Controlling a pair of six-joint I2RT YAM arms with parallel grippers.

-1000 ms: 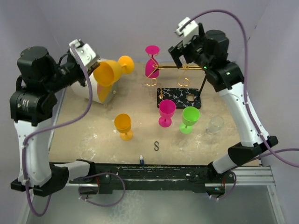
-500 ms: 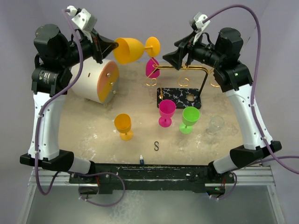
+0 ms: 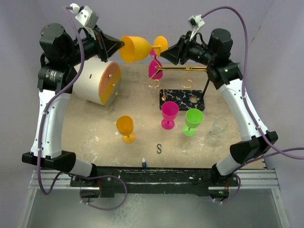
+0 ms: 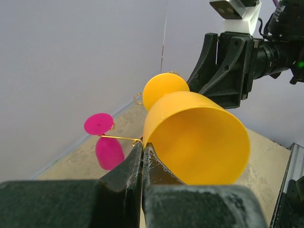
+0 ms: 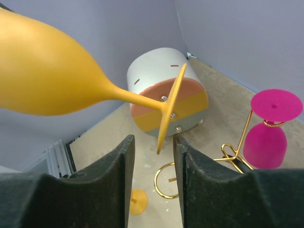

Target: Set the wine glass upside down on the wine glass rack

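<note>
An orange wine glass (image 3: 137, 48) lies sideways in the air above the back of the table. My left gripper (image 3: 118, 46) is shut on its rim (image 4: 147, 137), the bowl's mouth facing that wrist camera. The glass's round foot (image 5: 168, 111) hangs edge-on between the fingers of my right gripper (image 5: 154, 142), which stands open with a small gap on each side. The wine glass rack (image 3: 183, 70), gold wire on a black marbled base (image 3: 183, 99), stands just below. A pink glass (image 3: 154, 69) hangs upside down on its left end.
A white cylinder with an orange face (image 3: 97, 83) lies at the back left. On the table stand a small orange glass (image 3: 125, 127), a pink glass (image 3: 169, 114), a green glass (image 3: 193, 120) and a clear glass (image 3: 219, 126). A small S-shaped hook (image 3: 159, 148) lies near the front.
The left arm rose and carried the orange glass right, over the rack. The right gripper swung left to the glass's foot, and its jaws narrowed around it.
</note>
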